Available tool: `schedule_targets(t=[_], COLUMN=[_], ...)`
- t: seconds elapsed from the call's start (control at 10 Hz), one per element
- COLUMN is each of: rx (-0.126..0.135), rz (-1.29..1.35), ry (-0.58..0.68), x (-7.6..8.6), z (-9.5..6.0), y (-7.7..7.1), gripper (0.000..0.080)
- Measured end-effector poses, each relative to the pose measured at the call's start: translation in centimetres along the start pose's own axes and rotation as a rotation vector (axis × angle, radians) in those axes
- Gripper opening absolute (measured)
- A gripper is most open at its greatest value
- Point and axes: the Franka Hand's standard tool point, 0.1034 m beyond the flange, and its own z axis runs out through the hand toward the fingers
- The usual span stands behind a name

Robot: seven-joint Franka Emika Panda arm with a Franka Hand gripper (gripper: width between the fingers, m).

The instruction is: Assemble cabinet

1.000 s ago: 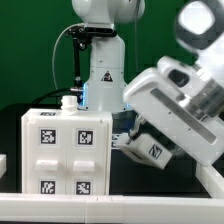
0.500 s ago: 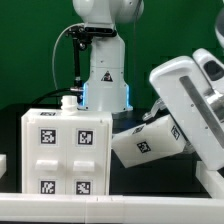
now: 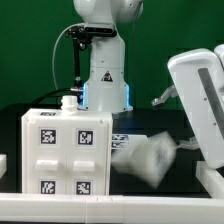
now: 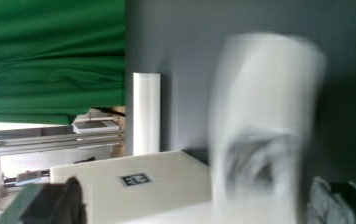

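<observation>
The cabinet body [image 3: 65, 152], a white box with several marker tags on its front, stands on the dark table at the exterior view's left. A smaller white cabinet piece [image 3: 148, 157] is a motion-blurred smear low beside the box, to its right. The white arm [image 3: 202, 95] looms over it at the right; I can make out the gripper in the exterior view. In the wrist view the gripper [image 4: 193, 212] is open, its dark fingers [image 4: 43, 205] far apart. The blurred white piece [image 4: 264, 120] streaks between them, and I cannot tell whether it touches either. A tagged white surface [image 4: 148, 182] lies below.
The robot's base column [image 3: 103, 70] with its cable stands behind the box. A small white cap [image 3: 67, 101] sits on the box's top. A white strip [image 3: 110, 206] runs along the front. A green curtain [image 4: 50, 60] hangs behind, and a white bar [image 4: 145, 110] is in the wrist view.
The arm has swung up and to the exterior view's right. The small white piece, held tilted before, has dropped lower next to the box and is now blurred.
</observation>
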Motion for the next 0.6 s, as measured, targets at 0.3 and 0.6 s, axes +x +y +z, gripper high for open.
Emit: schedule_targets(t=[0.3, 0.6], rx=[0.000, -0.001], rz=[-0.001, 0.012], ry=[0.001, -0.010], x=[0.00, 0.07], z=[-0.02, -0.56], y=[-0.04, 0.42], gripper=[0.0648, 0.0648])
